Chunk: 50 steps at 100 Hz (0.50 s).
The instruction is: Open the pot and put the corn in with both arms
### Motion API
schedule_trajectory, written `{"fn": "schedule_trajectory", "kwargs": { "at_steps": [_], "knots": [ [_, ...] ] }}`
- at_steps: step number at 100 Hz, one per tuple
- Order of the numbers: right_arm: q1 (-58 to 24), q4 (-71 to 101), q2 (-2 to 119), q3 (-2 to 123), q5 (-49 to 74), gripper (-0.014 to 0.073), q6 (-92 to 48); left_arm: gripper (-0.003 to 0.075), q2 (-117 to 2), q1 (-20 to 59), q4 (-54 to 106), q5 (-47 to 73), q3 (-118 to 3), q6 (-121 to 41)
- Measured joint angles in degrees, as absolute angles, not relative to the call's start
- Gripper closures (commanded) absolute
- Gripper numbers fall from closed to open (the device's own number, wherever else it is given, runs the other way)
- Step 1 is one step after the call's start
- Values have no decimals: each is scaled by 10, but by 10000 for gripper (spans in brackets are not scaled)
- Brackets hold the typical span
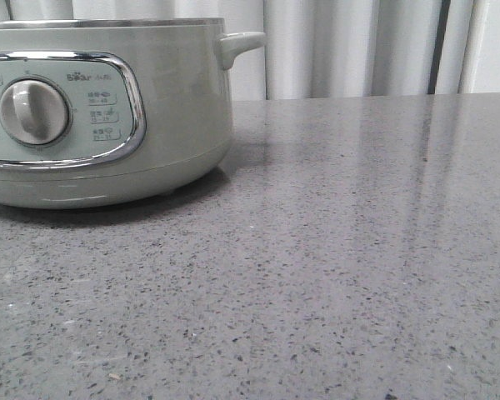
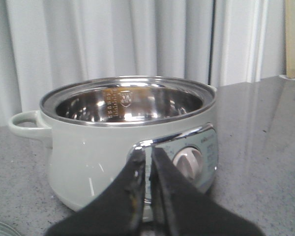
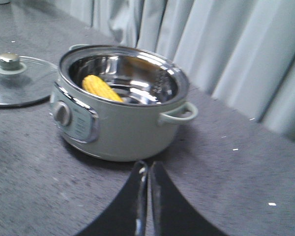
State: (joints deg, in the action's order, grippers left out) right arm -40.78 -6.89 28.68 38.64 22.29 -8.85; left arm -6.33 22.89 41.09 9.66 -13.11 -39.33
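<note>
The pale grey-green pot (image 1: 175, 100) fills the left of the front view, its dial (image 1: 33, 111) facing me. It stands open, its steel inside (image 3: 132, 73) showing. The yellow corn (image 3: 102, 88) lies inside the pot against its wall. The glass lid (image 3: 14, 81) with its metal knob lies flat on the table beside the pot. My left gripper (image 2: 148, 153) hangs shut and empty in front of the pot's (image 2: 98, 147) control panel. My right gripper (image 3: 148, 167) is shut and empty over the table, short of the pot's side handle (image 3: 179, 114). Neither gripper shows in the front view.
The grey speckled table (image 1: 358, 250) stretches to the right of the pot. Pale curtains (image 1: 350, 46) hang behind the table. A curved glass edge (image 2: 0, 228) shows at a corner of the left wrist view.
</note>
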Motion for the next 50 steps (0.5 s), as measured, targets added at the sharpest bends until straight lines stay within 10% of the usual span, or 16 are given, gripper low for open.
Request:
{"fn": "schedule_trajectory", "kwargs": {
  "at_steps": [50],
  "knots": [
    [-408, -130, 113, 305, 294, 636, -88, 734, -63, 229, 415, 85, -128, -393]
  ]
}}
